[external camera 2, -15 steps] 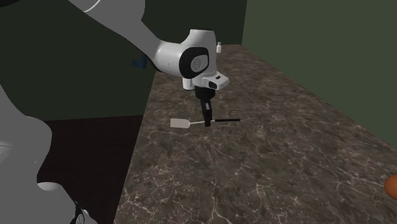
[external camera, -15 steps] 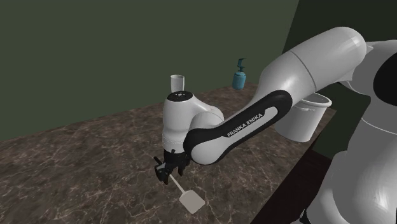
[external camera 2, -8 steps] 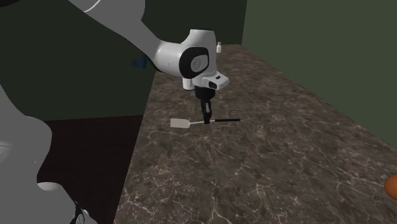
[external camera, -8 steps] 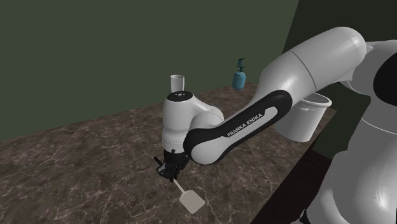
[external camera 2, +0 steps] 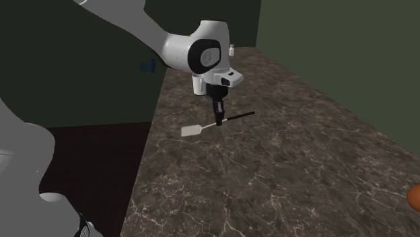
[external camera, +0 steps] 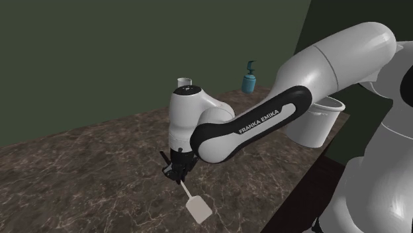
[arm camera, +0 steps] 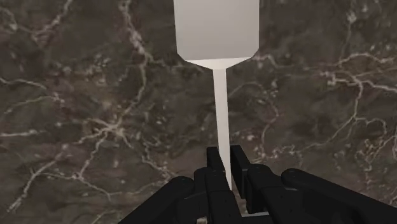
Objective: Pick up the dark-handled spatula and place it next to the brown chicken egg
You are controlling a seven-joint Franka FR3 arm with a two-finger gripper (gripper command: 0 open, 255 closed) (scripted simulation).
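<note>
The spatula has a pale flat blade (external camera: pixel 196 210), a thin pale shaft and a dark handle (external camera 2: pixel 240 116). My gripper (external camera: pixel 177 173) is shut on it where the shaft meets the handle. It hangs just above the dark marble counter (external camera: pixel 79 172), with the blade end lower than the handle end. In the second exterior view the gripper (external camera 2: pixel 218 122) clasps the spatula, whose blade (external camera 2: pixel 191 130) points toward the counter's near edge. In the wrist view the fingers (arm camera: pixel 216 167) pinch the shaft, and the blade (arm camera: pixel 216 28) lies beyond them. The brown egg (external camera 2: pixel 415 196) lies far off at the second exterior view's right edge.
A blue soap dispenser (external camera: pixel 249 78) and a white cup (external camera: pixel 184 82) stand at the counter's back. A white bucket-like container (external camera: pixel 319 120) sits behind my arm. The counter's edge (external camera 2: pixel 145 161) drops to a dark floor at the second exterior view's left.
The fingers have shut on the spatula. The arm has then risen a little, lifting the spatula off the counter with its handle end tilted up.
</note>
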